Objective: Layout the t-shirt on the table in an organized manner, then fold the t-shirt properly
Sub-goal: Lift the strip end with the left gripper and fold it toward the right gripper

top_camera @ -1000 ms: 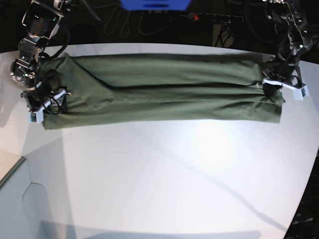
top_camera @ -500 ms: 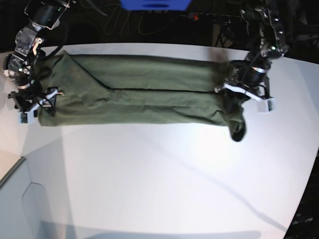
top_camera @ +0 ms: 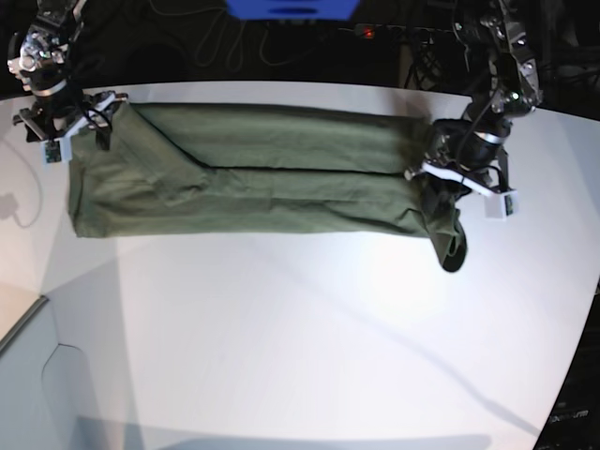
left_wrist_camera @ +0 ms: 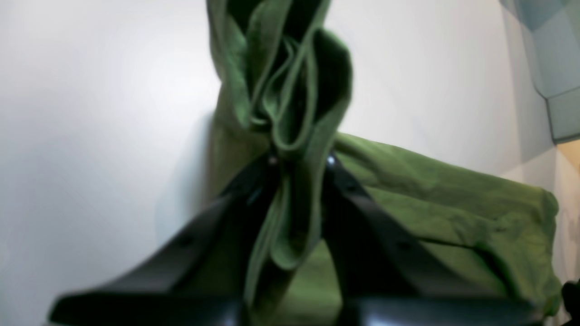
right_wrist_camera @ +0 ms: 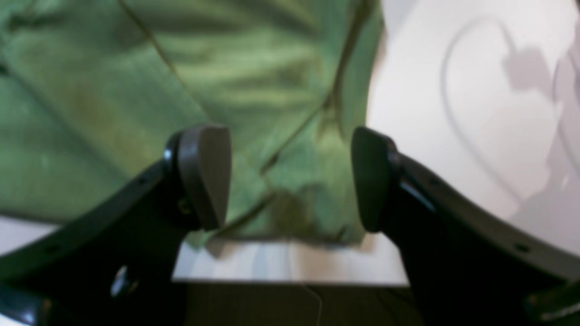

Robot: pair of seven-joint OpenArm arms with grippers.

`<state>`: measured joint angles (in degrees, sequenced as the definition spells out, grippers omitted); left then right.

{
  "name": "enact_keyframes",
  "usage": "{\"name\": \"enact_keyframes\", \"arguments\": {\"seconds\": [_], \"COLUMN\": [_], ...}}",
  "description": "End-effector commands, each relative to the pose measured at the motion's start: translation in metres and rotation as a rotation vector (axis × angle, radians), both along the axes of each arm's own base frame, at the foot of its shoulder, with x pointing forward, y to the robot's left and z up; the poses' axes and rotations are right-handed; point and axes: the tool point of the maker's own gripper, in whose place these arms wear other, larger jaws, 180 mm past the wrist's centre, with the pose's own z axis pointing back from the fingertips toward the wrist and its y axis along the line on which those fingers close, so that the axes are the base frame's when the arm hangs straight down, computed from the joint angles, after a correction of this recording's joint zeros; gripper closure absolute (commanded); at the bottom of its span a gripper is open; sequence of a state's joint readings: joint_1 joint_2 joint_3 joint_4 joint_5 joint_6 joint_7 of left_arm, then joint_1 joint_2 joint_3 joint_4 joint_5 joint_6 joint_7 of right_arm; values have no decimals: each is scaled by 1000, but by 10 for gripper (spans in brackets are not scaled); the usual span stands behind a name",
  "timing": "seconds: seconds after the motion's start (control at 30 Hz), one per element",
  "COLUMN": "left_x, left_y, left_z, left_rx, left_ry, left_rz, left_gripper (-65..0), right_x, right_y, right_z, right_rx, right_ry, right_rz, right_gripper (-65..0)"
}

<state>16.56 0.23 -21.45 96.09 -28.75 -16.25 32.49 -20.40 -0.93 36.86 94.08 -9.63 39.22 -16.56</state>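
The olive-green t-shirt (top_camera: 253, 169) lies as a long folded band across the far part of the white table (top_camera: 300, 328). My left gripper (top_camera: 457, 187) is shut on the shirt's right end and holds it bunched and lifted, with a flap hanging down toward the table. The left wrist view shows the jaws (left_wrist_camera: 299, 160) closed on gathered fabric (left_wrist_camera: 290, 113). My right gripper (top_camera: 66, 131) is open above the shirt's far-left corner. In the right wrist view (right_wrist_camera: 290, 181) its jaws stand wide apart over the cloth (right_wrist_camera: 136, 90), near the table's edge (right_wrist_camera: 290, 265).
Beyond the table's far edge are a blue object (top_camera: 291, 7), a power strip with a red light (top_camera: 370, 33) and cables in the dark. A grey panel (top_camera: 28, 375) sits at the lower left. A thin cable (top_camera: 21, 214) lies at the table's left.
My left gripper carried the shirt's right end toward the middle, shortening the band. My right gripper rose higher above the shirt's left end.
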Motion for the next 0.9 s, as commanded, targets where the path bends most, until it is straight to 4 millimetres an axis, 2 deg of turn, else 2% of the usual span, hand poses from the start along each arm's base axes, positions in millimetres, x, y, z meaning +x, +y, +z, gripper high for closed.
{"name": "enact_keyframes", "arguments": {"seconds": [0.0,0.07,0.2,0.37,0.53,0.7,0.87], "left_x": [11,12,14,10,0,-15,-18], "left_y": [0,-2,-25,-72,-117,-157,-182], "left_z": [15,16,17,15,15,-9,-24], "left_rx": [-8,-9,-27,-67,-97,-84,-75], "left_ry": [-63,-66,-70,-64,-55,11,56], "left_rz": [3,0,-57,-176,-290,-390,-407], "left_gripper": [0,0,0,0,0,0,0], "right_x": [6,5,5,6,16,19,19], "right_y": [0,1,0,0,-1,-2,-2], "right_z": [9,9,6,5,10,13,13], "right_rx": [1,1,9,12,8,4,4], "right_ry": [-40,-39,-34,-33,-58,-65,-68], "right_rz": [18,20,13,10,12,14,14], "right_gripper": [-420,-419,-419,-419,-419,-419,-419]}}
